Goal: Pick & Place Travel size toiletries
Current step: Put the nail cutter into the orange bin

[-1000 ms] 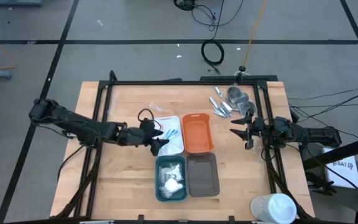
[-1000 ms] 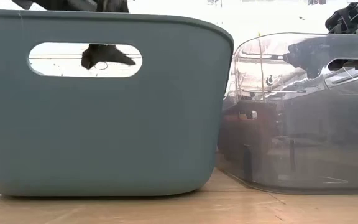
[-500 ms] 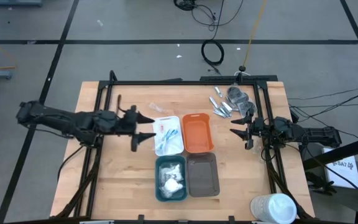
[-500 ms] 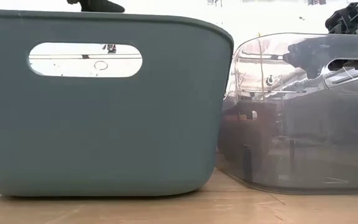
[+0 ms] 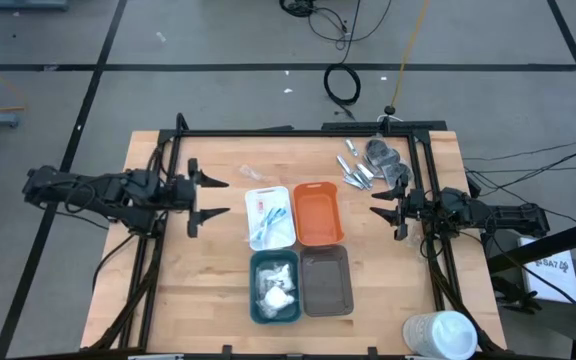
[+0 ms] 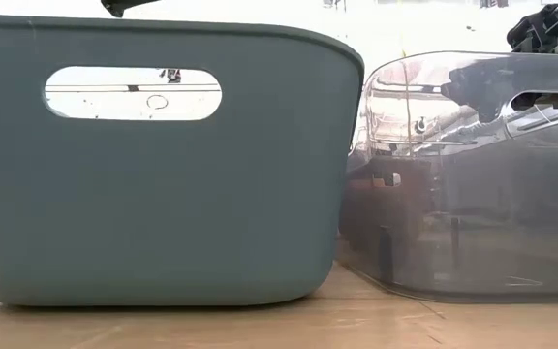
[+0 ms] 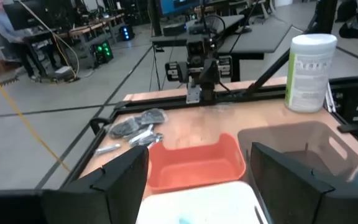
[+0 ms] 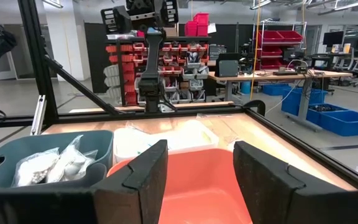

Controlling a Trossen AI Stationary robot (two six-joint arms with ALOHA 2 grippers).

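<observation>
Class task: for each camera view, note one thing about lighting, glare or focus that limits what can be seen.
Low view: the teal plastic tray and smoky grey translucent tray fill the frame, against a washed-out bright background. Left wrist view: soft throughout, the silver metallic pieces lacking detail. Right wrist view: the orange plastic tray up close looks blurred.

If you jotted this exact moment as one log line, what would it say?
left claw: open, empty, beside white rounded plastic tray | right claw: open, empty, beside orange rounded plastic tray | silver metallic pieces: on table
</observation>
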